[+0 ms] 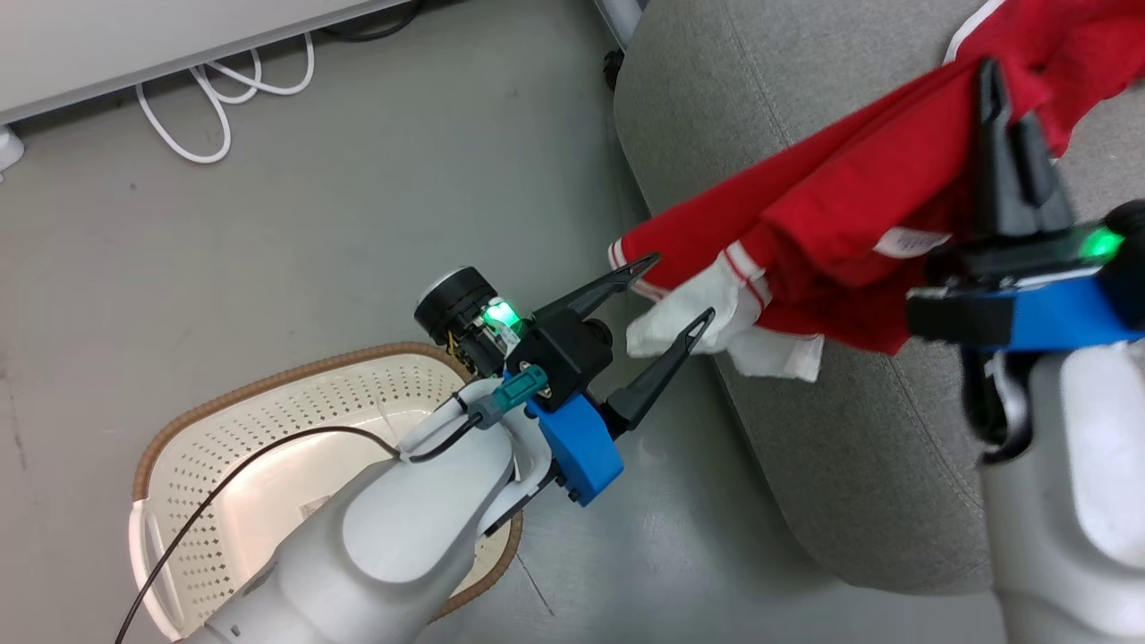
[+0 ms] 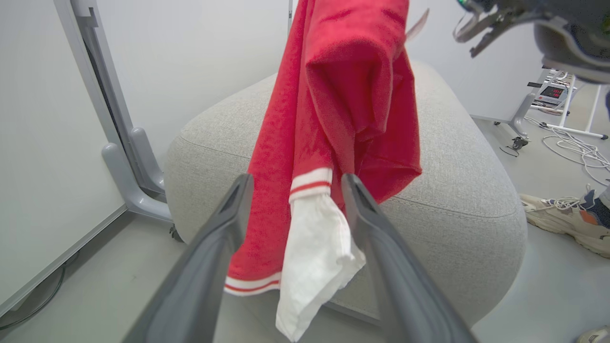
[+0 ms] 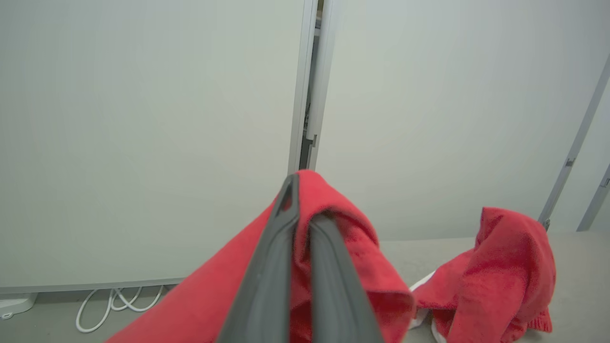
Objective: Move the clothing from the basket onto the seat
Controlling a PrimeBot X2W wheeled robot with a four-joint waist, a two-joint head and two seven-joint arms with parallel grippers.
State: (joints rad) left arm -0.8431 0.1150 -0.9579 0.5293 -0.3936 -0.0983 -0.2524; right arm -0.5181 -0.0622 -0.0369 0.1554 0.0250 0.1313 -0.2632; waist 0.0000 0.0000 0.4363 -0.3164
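A red garment of the clothing (image 1: 859,206) hangs stretched in the air over the front edge of the grey seat (image 1: 850,465). My right gripper (image 1: 1006,94) is shut on its upper fold; in the right wrist view the fingers (image 3: 286,228) pinch red fabric (image 3: 352,247). Its white cuff (image 2: 319,252) with striped trim dangles between the fingers of my open left gripper (image 2: 295,186), which touch nothing firmly. In the head view the left gripper (image 1: 684,286) sits at the garment's low end. The basket (image 1: 268,385) stands on the floor at lower left, partly behind my left forearm.
A second red garment (image 3: 505,271) lies crumpled on the seat top (image 3: 581,286). White cables (image 1: 224,98) loop on the floor by a wall panel. A person's shoe (image 2: 557,219) rests on the floor beside the seat. A grey stand foot (image 2: 128,181) is left of the seat.
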